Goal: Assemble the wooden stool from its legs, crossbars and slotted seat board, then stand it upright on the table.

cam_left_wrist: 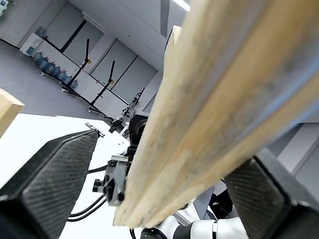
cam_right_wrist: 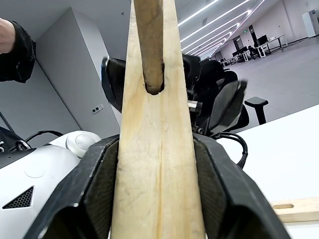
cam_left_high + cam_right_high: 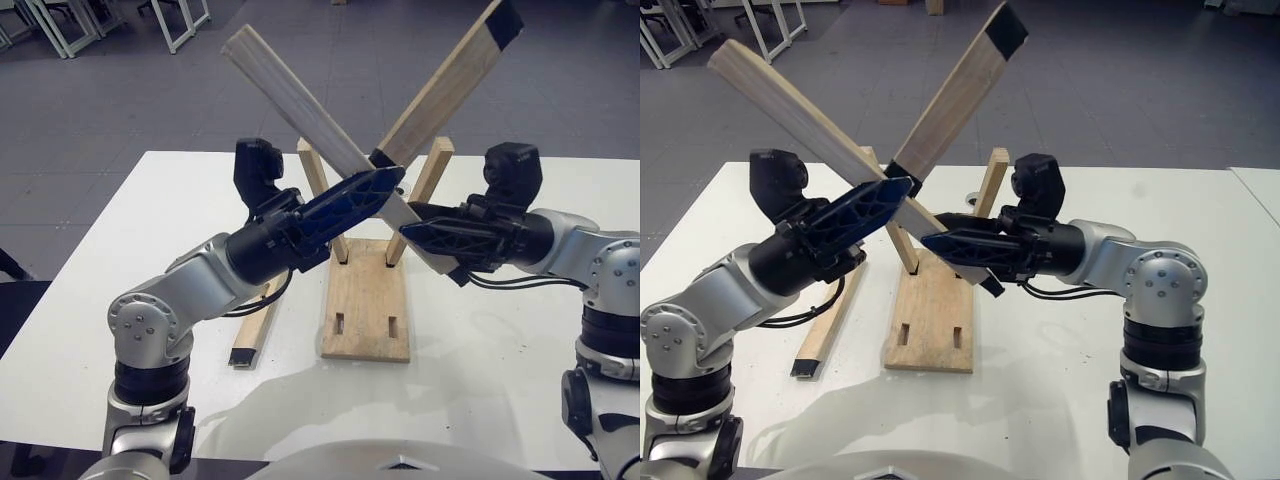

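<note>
My left gripper (image 3: 385, 185) is shut on a wooden leg (image 3: 445, 80) with black-capped ends that rises up and to the right. My right gripper (image 3: 412, 230) is shut on a second leg (image 3: 295, 100) that slants up to the left. The two legs cross just above the grippers. In the right wrist view the second leg (image 2: 159, 164) has a notch, and the other leg (image 2: 149, 45) sits in it. Below them the slotted seat board (image 3: 365, 305) lies flat on the table. Two legs (image 3: 318, 185) (image 3: 432, 170) stand in its far slots, leaning outward.
Another wooden piece (image 3: 258, 325) with a black end lies on the white table (image 3: 500, 400), left of the board and under my left forearm. The board's two near slots are empty. Beyond the table's far edge is grey floor with metal frames.
</note>
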